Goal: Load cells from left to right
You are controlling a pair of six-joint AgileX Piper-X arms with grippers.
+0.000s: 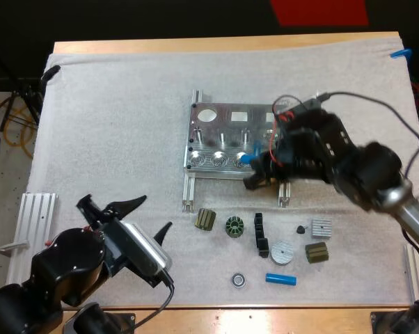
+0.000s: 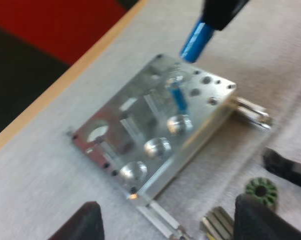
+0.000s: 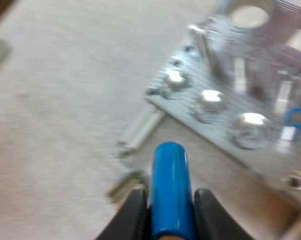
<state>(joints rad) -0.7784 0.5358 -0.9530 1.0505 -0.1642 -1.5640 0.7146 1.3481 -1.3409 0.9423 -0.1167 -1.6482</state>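
Blue cell (image 3: 170, 190) pinched from both sides by the right gripper (image 3: 169, 197), which hangs over the front row of the metal fixture (image 1: 208, 161) as loading gets under way. Seen from the left wrist, the cell tilts above the block, its lower end apart from the metal and not yet in any socket. Three round front sockets (image 2: 157, 146) shine bare, so the row appears largely unfilled. A blue ring (image 3: 295, 117) farther along the fixture may be a seated cell or only a reflection; the blur leaves that open. The left gripper (image 1: 148, 219) hovers with fingers spread and empty, well apart from the fixture, near the edge of the white mat (image 1: 112, 125) closest to the arms. A second blue cell (image 1: 280, 279) lies on the mat on the near side of the fixture, among small dark and silver parts (image 1: 234, 226), waiting its turn. Most of the job looks undone on the wooden worktop (image 1: 223, 43): this cell to seat, then the spare.
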